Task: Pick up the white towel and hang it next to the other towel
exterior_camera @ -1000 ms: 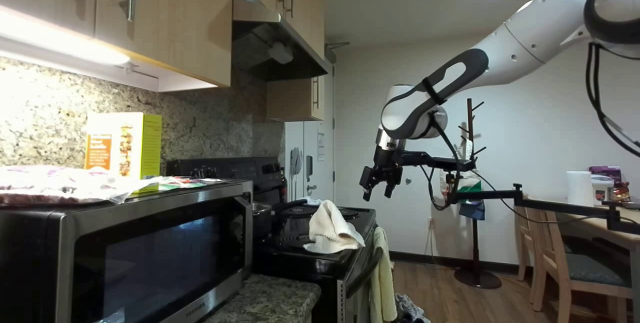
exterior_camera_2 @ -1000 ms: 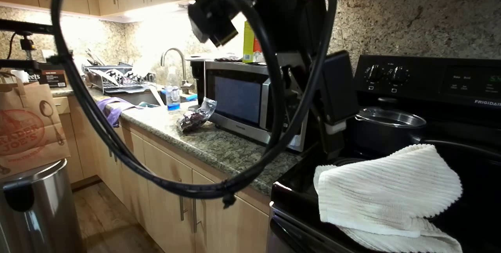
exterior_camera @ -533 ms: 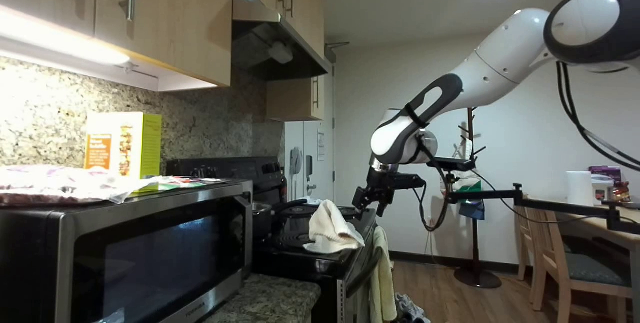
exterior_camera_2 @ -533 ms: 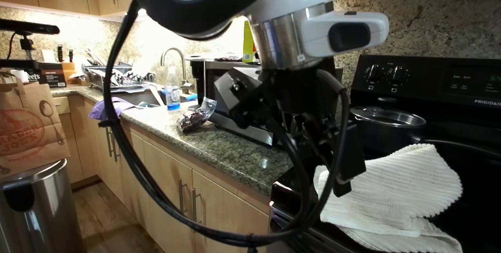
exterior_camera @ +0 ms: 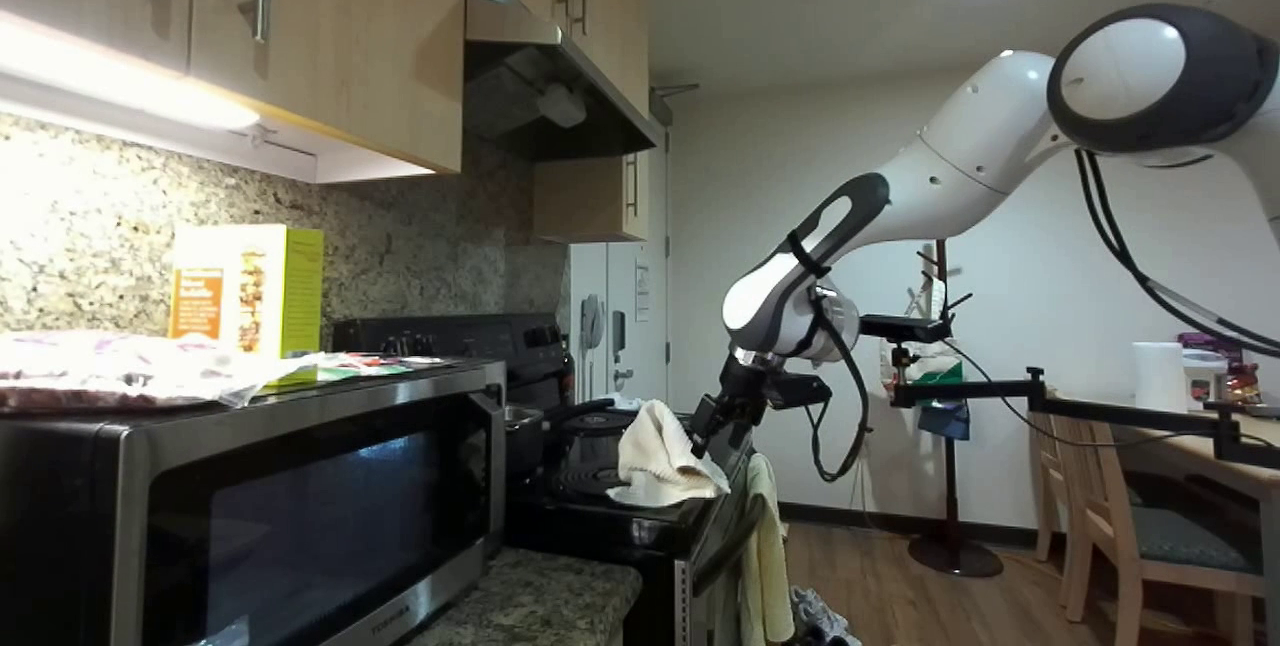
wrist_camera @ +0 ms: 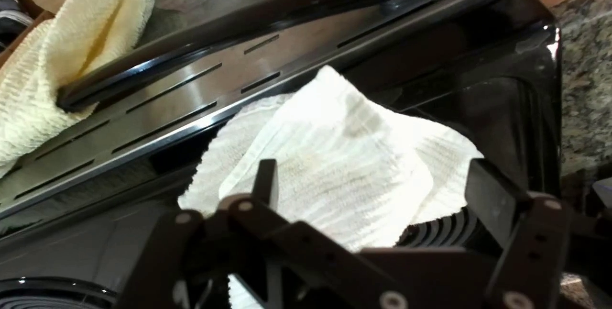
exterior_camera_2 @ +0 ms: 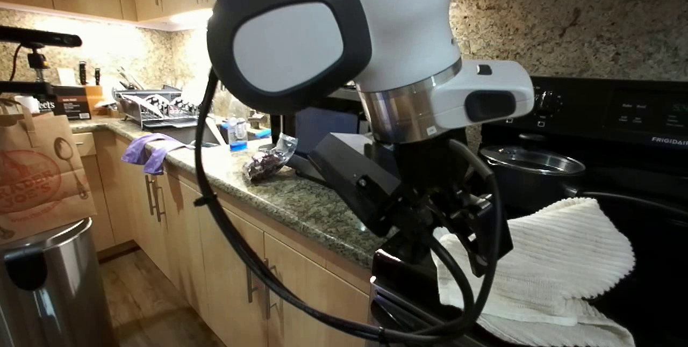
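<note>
The white towel (wrist_camera: 334, 165) lies in loose folds on the black stove (wrist_camera: 487, 50), near its front edge, partly covering a coil burner (wrist_camera: 442, 230) whose dark rings show at the cloth's border. The fabric is ribbed, and in an exterior view it rises to a soft peak. The tool (wrist_camera: 373, 175) is tilted down close to it, released: the jaws stand wide apart. In the wrist view one jaw overlaps the towel and the other stands by its edge; whether either touches the cloth, I cannot tell.

In front of the stove, apart from the white one, a yellow towel (wrist_camera: 62, 70) hangs over the oven handle (wrist_camera: 167, 50).

Toward the back of the stove stands a dark pot (exterior_camera_2: 532, 183) with a glass lid. Next to the stove, the granite worktop (exterior_camera_2: 317, 223) carries a microwave (exterior_camera: 330, 516), topped by an upright box (exterior_camera: 250, 291) and a plastic-wrapped package (exterior_camera: 120, 366). A clear packet (exterior_camera_2: 271, 159) lies farther along the worktop, then a bottle (exterior_camera_2: 237, 132) of blue liquid and a dish rack (exterior_camera_2: 161, 105). A paper bag (exterior_camera_2: 43, 170) shows above a steel bin (exterior_camera_2: 54, 282). Well beyond the stove are a coat stand (exterior_camera: 950, 486) and wooden chairs (exterior_camera: 1110, 486).
</note>
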